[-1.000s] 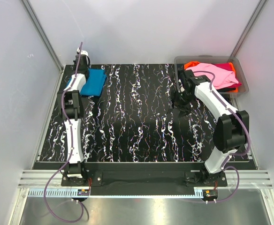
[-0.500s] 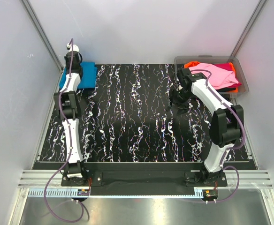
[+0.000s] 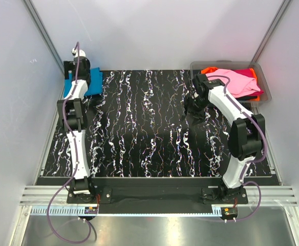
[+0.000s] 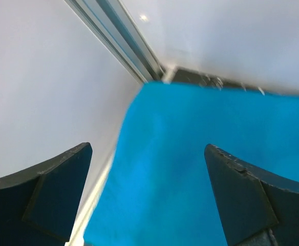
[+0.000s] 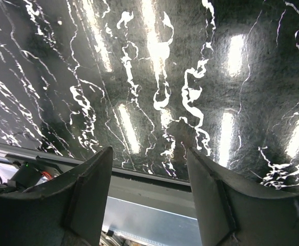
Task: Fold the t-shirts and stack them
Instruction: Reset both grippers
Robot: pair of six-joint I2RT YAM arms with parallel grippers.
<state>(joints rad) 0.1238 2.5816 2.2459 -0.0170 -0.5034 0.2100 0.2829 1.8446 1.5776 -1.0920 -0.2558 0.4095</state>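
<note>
Fig.: your L gripper [image 4: 147,154], shut 1 s ago, now jaws wide over blue shirt [image 4: 200,133] at far-L corner of mat [image 3: 149,133]. R gripper [image 5: 149,164] apart, empty, over bare mid-mat.

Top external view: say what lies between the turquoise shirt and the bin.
Mostly bare marbled table; only the right arm stands beside the bin, top view.

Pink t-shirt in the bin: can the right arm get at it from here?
Probably yes. The pink t-shirt lies topmost in the bin, and the right gripper hangs open and empty beside it; only the bin's wall must be cleared.
</note>
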